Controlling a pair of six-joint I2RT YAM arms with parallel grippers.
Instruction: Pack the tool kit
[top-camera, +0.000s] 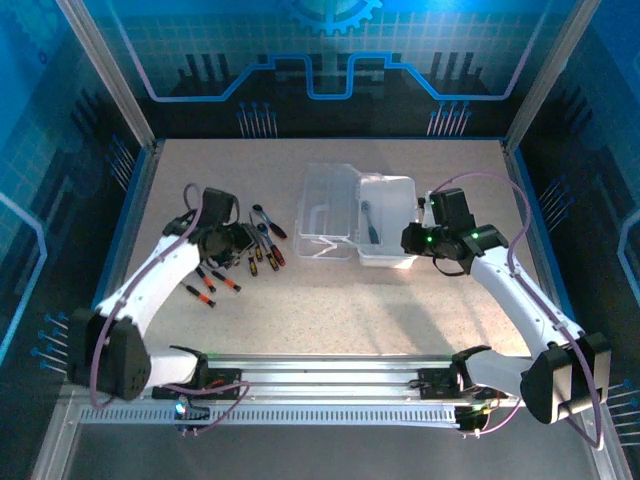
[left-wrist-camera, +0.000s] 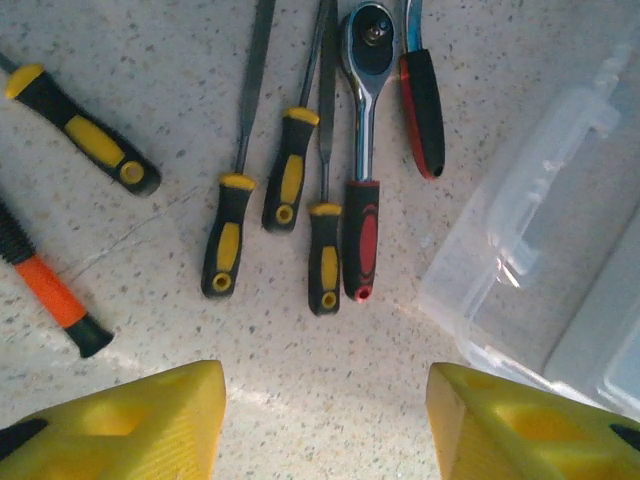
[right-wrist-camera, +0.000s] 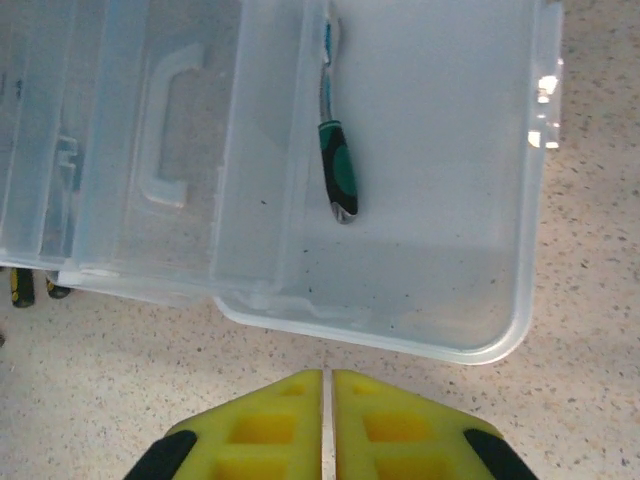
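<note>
Top view, left of frame: the left gripper (top-camera: 225, 240) hangs over the loose tools (top-camera: 262, 247) scattered on the speckled beige tabletop (top-camera: 330, 310). In the left wrist view its yellow fingers (left-wrist-camera: 150, 420) stand apart at the bottom edge with bare table between them. It is open and holds nothing.

Tools, left to right in that view:
- black-and-yellow-handled screwdriver (left-wrist-camera: 85, 130), upper left, lying diagonally
- orange-and-black handle (left-wrist-camera: 45, 285) at the left edge
- three slim black-and-yellow-handled drivers (left-wrist-camera: 290, 175), side by side at centre
- silver ratchet wrench with a red-and-black grip (left-wrist-camera: 362, 150), close against the rightmost driver
- red-and-black handle (left-wrist-camera: 422, 95), top centre-right, its working end out of frame

Judgement: all the tools are rigid. The ratchet wrench is probably the heaviest and head-heavy. Take it across the rubbery grip near the shank, since polished steel would slip. The crowding driver may get nudged.

Right of centre: the clear whitish rectangular plastic case (top-camera: 385, 258) lies open, its lid (right-wrist-camera: 120, 200) with a moulded handle folded out to the left. One green-and-black-handled tool (right-wrist-camera: 338, 175) lies in the tray. The case looks light, thin-walled and slick, so it is likely to slide if bumped.

Bottom of the right wrist view: the right gripper (right-wrist-camera: 327, 385) sits just short of the case's near rim. Its fingers are pressed together and hold nothing.
</note>
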